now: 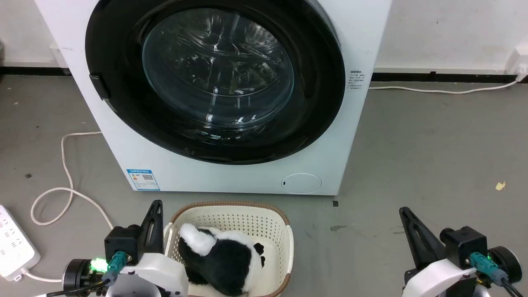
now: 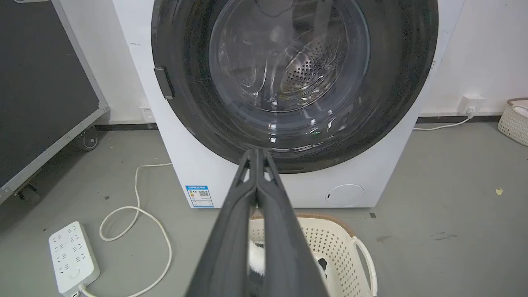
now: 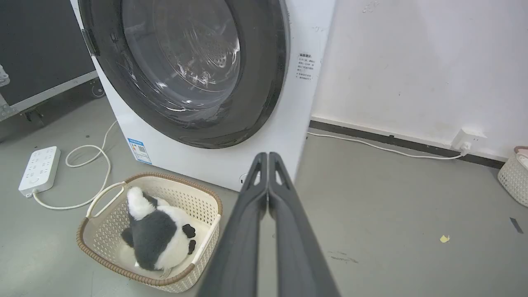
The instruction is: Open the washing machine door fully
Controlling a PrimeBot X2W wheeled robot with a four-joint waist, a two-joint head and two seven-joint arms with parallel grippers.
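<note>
The left gripper (image 2: 256,153) and right gripper (image 3: 268,156) hang low before a white washer (image 1: 363,37), each pair of long, matte dark fingers pressed together with nothing between them. Between the two arms, a cream perforated plastic basket (image 1: 231,204) with a brown woven rim sits on the floor, clear of the left gripper and holding a black-and-white plush toy (image 1: 222,258). Just behind the basket stands the washer, its door (image 1: 115,62) shut flush against the front: a wide, glossy black ring around a bulging clear glass bowl, through which the perforated steel drum (image 2: 307,68) shows. A small dark catch (image 1: 99,87) sits on the door's left edge, and a small round flap (image 1: 301,183) and a blue label (image 1: 143,180) lie low on the front panel. The floor (image 1: 433,156) is smooth grey, scuffed, with a white power strip (image 1: 12,243) and a looping cord (image 1: 64,165) to the left. A white wall (image 1: 445,33) with a dark skirting runs behind.
</note>
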